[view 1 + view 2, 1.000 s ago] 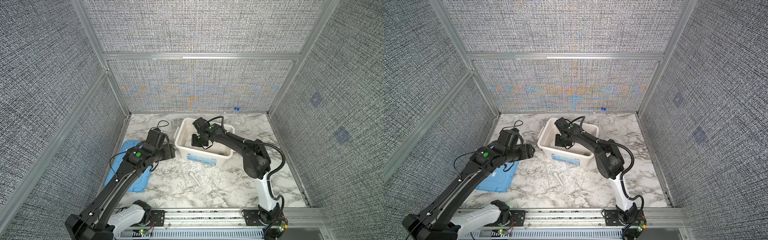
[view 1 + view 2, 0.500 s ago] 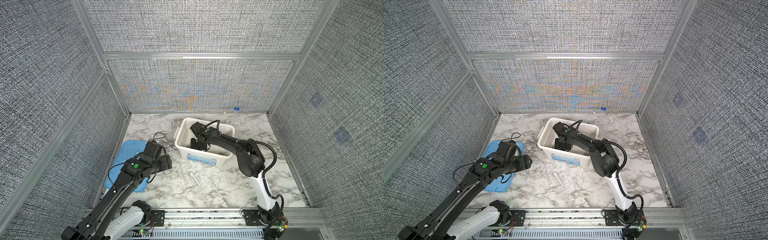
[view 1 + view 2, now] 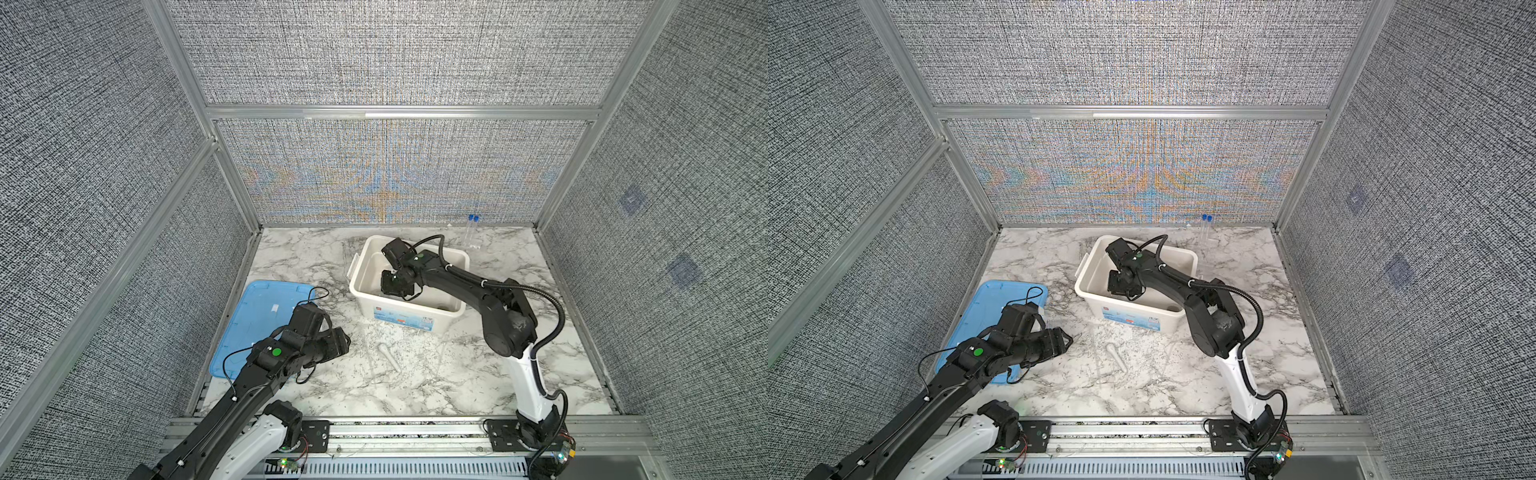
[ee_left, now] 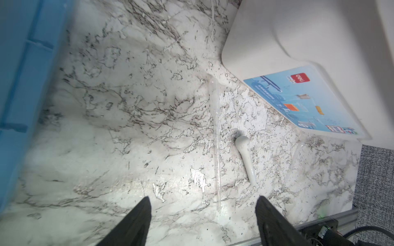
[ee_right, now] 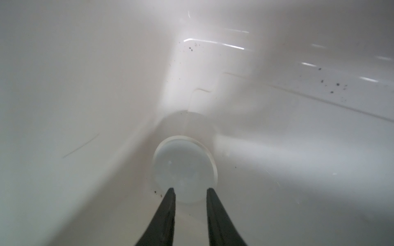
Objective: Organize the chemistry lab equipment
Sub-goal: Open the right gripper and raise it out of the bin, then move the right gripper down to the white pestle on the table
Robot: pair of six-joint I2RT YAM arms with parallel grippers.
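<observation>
Nearest the rail, the left end effector [image 4: 203,198] hangs over the marble bench [image 4: 128,127] with its jaws spread wide and nothing between them. Just past its tips the white pestle [image 4: 246,157] lies flat on the bench. A thin clear rod [image 4: 216,138] runs alongside it, close but not touching as far as I can see. I think there's a second faint rod on the pestle's other side, but it's so see-through in the left wrist view that I wouldn't swear to it.

In both top views the pestle sits between the left end effector and the front wall of the white tub [image 3: 365,270]. The light-blue lid [image 3: 257,316] lies flat off to the left, with the left arm reaching over its near corner.

Further back, the right end effector [image 5: 190,189] is down inside the tub, jaws partway apart and gripping nothing. The small white round dish [image 5: 184,168] lies on the tub floor in a corner, right at its tips.

Way at the back, the two clear tubes with blue caps [image 3: 471,232] sit on the bench by the rear wall, behind the tub.
</observation>
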